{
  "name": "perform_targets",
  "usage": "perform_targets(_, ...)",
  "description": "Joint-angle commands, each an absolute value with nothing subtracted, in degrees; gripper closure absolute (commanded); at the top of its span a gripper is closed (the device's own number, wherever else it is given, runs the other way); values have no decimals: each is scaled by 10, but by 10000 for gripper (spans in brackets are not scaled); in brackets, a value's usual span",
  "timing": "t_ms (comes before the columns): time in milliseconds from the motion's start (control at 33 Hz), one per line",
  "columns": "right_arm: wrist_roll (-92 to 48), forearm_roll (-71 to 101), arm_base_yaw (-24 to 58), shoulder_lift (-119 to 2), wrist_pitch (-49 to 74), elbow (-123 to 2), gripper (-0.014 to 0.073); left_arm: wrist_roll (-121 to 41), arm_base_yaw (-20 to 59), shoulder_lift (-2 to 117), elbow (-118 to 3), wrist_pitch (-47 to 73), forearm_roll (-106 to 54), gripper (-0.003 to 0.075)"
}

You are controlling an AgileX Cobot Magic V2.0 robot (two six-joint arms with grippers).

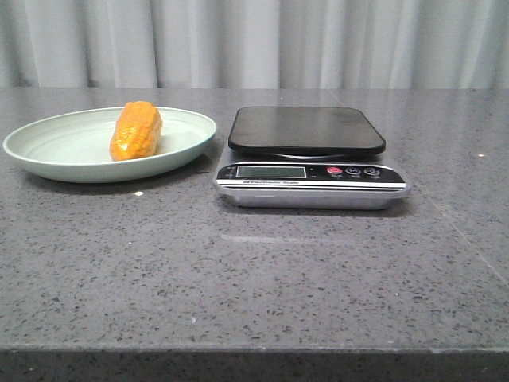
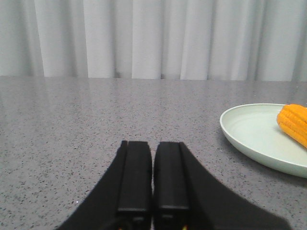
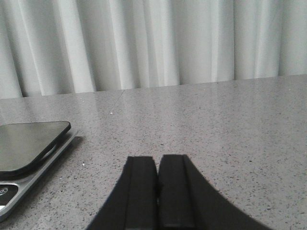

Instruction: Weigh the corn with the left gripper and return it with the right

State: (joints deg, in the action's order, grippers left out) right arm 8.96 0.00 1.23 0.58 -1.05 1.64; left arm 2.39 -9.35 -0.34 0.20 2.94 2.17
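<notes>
Left hand (image 2: 152, 179): both black fingers pressed together, nothing between them, low over bare grey speckled tabletop (image 2: 96, 120). Only the left wrist view shows it; absent from the front view. Same view catches the rim of the pale green plate (image 2: 249, 139) off to one side, well apart from the fingers, with one end of the corn (image 2: 293, 122) just visible on it.

Right hand (image 3: 157, 191): fingers also closed flat against each other, empty, low over the tabletop. Seen only in the right wrist view. That view also shows a corner of the kitchen scale (image 3: 29, 148), black platform over silver base, apart from the fingers.

Front view gives the full layout neither wrist view has: corn (image 1: 136, 130) lies on its side inside the plate (image 1: 56, 151), near the plate's middle, long axis running away from the camera. The scale (image 1: 310, 163) sits just beside the plate, on its right, not touching. Scale platform carries nothing. Display strip and buttons face the camera; readout too small to read. White curtain (image 1: 254, 40) behind the tabletop.
</notes>
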Motion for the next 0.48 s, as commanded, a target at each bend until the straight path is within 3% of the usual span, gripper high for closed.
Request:
perform_targets(0, 87, 0, 9, 15, -57, 11, 445, 29, -90, -14, 6, -26, 14, 594)
perform_targets(182, 87, 0, 9, 15, -57, 11, 445, 27, -90, -14, 6, -108, 11, 594)
perform_targets(303, 87, 0, 9, 15, -57, 11, 445, 35, -91, -14, 1, -225, 15, 594)
perform_targets(455, 87, 0, 9, 15, -57, 11, 445, 49, -87, 2, -92, -140, 16, 594)
